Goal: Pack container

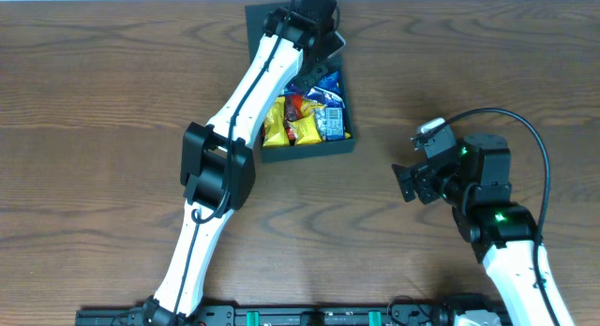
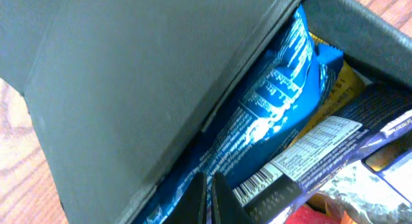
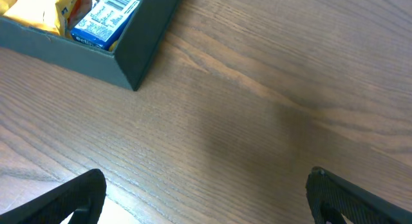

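A: What's hidden?
B: The left arm [image 1: 253,82] covers the far part of the container [image 1: 309,150], which sits top centre on the worktop [image 1: 94,101]. The flap lid [image 2: 129,76] fills most of the left wrist view. The left end effector [image 2: 209,198] is beside the blue packet [image 2: 270,114], fingers together. Can't tell if anything's pinched.
A: Counts?
B: One container. Several snacks show: blue packet, yellow packets [image 1: 277,122], orange packet [image 1: 300,109], blue-white carton [image 1: 331,122]. The right end effector [image 1: 405,183] is right of the container, fingers [image 3: 71,198] wide apart, empty.

Teal container [image 1: 309,150] on wooden table [image 1: 94,82]
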Available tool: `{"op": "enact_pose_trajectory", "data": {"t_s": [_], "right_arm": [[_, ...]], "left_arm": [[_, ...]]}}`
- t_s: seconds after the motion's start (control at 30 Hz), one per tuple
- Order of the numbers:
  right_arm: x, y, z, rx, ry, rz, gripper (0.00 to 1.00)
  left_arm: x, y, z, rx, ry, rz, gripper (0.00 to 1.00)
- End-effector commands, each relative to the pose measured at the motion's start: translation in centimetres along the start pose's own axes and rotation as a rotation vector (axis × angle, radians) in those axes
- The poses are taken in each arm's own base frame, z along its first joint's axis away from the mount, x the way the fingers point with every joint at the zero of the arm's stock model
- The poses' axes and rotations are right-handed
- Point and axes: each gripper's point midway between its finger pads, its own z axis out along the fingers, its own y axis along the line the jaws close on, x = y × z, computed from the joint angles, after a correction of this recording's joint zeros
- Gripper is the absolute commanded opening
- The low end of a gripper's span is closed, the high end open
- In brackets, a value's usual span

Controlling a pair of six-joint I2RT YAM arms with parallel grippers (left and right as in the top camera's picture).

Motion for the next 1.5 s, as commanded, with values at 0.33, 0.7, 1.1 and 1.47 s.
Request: {"op": "enact_pose_trajectory", "data": {"t_s": [0.33,0.7,1.1,1.47], "right_arm": [[0.0,-0.1,0.0,-0.004,-0.004,-0.005,0.99],[0.0,-0.1,0.0,-0.004,-0.004,-0.005,0.99],[0.0,-0.1,0.0,-0.004,-0.004,-0.005,0.99],[0.0,-0.1,0.0,-0.004,-0.004,-0.005,0.99]], "left_arm": [[0.5,-0.3,-2.9,0.004,0.010,-0.036,0.06],[1.6,-2.6,-3.3,0.047,0.075,-0.038,0.06],[2.0,-3.2,-3.1,0.065,0.092,-0.040,0.06],[2.6,-2.9,-1.4,0.033,0.124,-0.034,0.06]]}}
